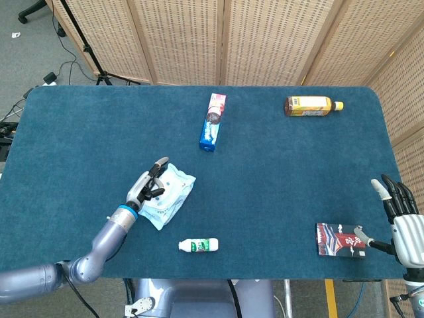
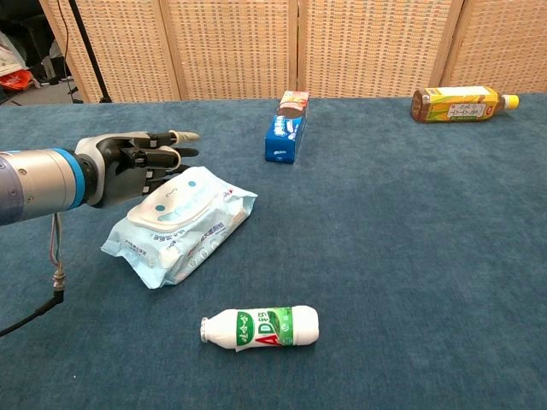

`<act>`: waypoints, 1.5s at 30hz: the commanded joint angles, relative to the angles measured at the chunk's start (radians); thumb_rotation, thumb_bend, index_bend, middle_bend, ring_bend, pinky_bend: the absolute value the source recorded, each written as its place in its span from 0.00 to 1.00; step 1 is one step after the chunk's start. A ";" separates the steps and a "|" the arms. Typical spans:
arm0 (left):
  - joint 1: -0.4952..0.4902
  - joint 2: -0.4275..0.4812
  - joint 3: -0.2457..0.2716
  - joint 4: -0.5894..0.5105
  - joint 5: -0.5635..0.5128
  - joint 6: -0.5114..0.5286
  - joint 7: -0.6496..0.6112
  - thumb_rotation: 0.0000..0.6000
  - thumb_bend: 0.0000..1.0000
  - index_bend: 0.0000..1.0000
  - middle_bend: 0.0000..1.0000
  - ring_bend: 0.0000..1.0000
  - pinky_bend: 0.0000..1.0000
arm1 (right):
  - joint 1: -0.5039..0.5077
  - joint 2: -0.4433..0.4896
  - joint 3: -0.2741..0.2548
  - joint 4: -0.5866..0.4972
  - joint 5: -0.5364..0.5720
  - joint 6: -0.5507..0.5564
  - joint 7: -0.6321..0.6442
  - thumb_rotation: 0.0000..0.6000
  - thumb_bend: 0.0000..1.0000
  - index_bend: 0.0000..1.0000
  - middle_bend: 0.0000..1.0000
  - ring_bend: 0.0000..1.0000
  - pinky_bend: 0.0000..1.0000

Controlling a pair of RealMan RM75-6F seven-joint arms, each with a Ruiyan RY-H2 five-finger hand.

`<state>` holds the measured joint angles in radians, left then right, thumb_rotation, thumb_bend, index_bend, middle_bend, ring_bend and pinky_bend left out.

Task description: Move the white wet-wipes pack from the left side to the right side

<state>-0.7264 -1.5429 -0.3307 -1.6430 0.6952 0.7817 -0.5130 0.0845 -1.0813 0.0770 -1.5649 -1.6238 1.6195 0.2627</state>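
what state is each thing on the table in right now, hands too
wet-wipes pack: lying flat, lid up, left of centre
left hand: fingers extended, against the pack's left edge, not gripping
right hand: open, at the right edge, holding nothing
small white bottle: on its side
cookie box: lying flat
yellow drink bottle: on its side, capped
red packet: lying flat

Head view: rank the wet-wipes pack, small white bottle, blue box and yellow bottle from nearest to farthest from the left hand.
From the left hand:
1. Wet-wipes pack, right against its fingers.
2. Small white bottle, at the near edge.
3. Blue box, toward the far middle.
4. Yellow bottle, far right corner.
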 commanded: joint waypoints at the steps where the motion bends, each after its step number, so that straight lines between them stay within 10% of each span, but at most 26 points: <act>1: -0.021 -0.017 -0.012 0.007 -0.030 0.002 0.035 1.00 1.00 0.00 0.00 0.00 0.00 | 0.000 0.000 0.001 -0.001 0.001 0.000 0.001 1.00 0.00 0.00 0.00 0.00 0.00; 12: -0.011 -0.010 -0.049 -0.051 -0.040 0.024 0.074 1.00 1.00 0.00 0.00 0.00 0.00 | -0.003 -0.001 0.001 -0.001 0.002 0.004 -0.005 1.00 0.00 0.00 0.00 0.00 0.00; 27: 0.245 0.352 -0.048 -0.178 0.359 0.100 -0.047 1.00 0.98 0.00 0.00 0.00 0.00 | 0.004 -0.021 -0.006 -0.010 -0.013 -0.008 -0.062 1.00 0.00 0.00 0.00 0.00 0.00; 36: 0.374 0.533 0.075 -0.039 0.581 0.232 0.105 1.00 0.01 0.00 0.00 0.00 0.00 | 0.019 -0.034 -0.001 -0.019 -0.023 -0.019 -0.106 1.00 0.00 0.00 0.00 0.00 0.00; 45: 0.534 0.603 0.166 -0.100 0.625 0.484 0.307 1.00 0.00 0.00 0.00 0.00 0.00 | 0.105 0.020 0.001 -0.093 -0.147 -0.084 -0.242 1.00 0.00 0.00 0.00 0.00 0.00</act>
<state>-0.2528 -0.9583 -0.2021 -1.7337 1.2938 1.1855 -0.2452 0.1589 -1.0861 0.0789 -1.6283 -1.7331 1.5629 0.0493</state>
